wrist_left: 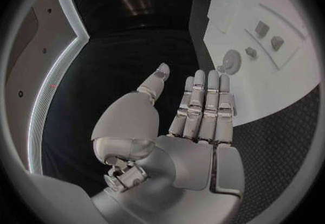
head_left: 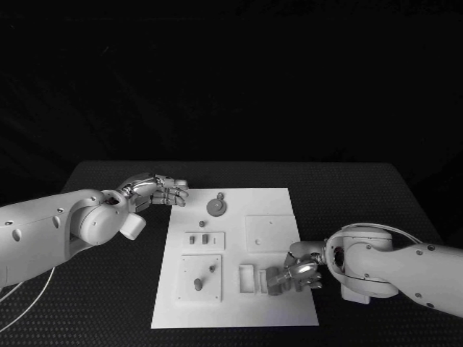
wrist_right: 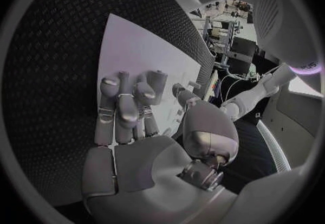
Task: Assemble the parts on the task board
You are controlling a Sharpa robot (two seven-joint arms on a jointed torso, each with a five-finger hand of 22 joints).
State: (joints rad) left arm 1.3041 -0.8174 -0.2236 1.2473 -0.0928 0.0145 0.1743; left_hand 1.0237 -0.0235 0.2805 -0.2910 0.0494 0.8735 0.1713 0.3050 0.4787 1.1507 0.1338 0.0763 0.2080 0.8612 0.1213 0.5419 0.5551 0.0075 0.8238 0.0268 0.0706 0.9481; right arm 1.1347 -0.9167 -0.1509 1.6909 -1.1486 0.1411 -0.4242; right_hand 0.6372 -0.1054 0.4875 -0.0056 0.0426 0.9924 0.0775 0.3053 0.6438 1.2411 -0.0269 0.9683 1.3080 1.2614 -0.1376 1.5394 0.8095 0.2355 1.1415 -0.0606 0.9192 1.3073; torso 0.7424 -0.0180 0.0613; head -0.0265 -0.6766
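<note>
The task board (head_left: 268, 217) lies flat in the middle of the black table (head_left: 377, 188), its long side running away from the robot. Small grey parts sit on it: a round gear-like part (head_left: 217, 207) near the far left corner, two short pegs (head_left: 198, 238) in a square recess below it, and further pieces (head_left: 203, 277) in a larger recess toward the near left corner. Open-topped rectangular trays lie near the near edge, just beside the right hand.

The right hand (head_left: 297, 273) is over the near right portion of the board, palm down, fingers curled downward toward the surface. In the right wrist view its fingers (wrist_right: 125, 99) lie close together, bent over the white plate; whether they grip a part cannot be determined.

The left hand (head_left: 160, 189) hovers at the far left corner of the board, off its edge, above the table. In the left wrist view the fingers (wrist_left: 206, 99) are extended straight and side by side, thumb apart, holding nothing.
</note>
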